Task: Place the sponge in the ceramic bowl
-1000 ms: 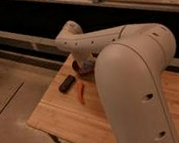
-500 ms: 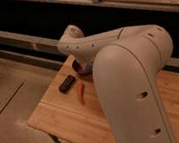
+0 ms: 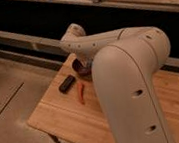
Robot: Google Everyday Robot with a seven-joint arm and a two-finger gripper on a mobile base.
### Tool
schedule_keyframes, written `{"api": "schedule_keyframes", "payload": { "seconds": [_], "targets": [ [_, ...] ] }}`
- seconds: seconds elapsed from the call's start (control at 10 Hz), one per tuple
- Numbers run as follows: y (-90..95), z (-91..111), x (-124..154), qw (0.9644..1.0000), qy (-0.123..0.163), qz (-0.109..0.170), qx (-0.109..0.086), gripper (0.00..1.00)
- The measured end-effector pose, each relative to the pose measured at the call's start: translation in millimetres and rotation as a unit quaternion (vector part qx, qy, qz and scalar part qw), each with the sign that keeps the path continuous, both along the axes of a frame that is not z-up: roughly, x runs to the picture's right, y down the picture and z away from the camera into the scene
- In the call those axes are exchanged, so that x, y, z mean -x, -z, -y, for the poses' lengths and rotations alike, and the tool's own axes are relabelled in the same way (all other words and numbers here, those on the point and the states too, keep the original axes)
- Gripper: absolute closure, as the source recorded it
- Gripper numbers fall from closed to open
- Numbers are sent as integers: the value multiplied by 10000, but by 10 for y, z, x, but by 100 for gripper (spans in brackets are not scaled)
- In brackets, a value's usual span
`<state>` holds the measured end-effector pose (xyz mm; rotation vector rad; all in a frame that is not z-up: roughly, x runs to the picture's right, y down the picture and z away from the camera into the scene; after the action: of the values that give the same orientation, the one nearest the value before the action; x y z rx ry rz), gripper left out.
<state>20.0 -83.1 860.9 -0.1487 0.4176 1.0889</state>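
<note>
Gripper (image 3: 79,63) hangs at the glossy maroon round ceramic bowl (image 3: 85,71), seemingly placed for a drop; you cannot tell its grip, nor see the sponge.

Table (image 3: 64,115): pale wood planks, matt, grain showing. Arm (image 3: 130,80): smooth cream plastic shell w/ soft sheen. Ceramic bowl (image 3: 84,70): dark maroon, glossy. Black block (image 3: 67,84): matt. Gripper (image 3: 77,63) down at bowl, mostly hidden behind arm. Floor (image 3: 11,98): rough, speckled.
</note>
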Motion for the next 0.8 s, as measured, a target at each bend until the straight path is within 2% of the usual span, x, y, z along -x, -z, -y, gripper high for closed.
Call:
{"api": "schedule_keyframes", "payload": {
  "seconds": [0.3,0.8],
  "targets": [
    [-117,-19,163,9995,210,211,64,86],
    [-272,-19,212,9987,316,354,166,86]
  ]
}}
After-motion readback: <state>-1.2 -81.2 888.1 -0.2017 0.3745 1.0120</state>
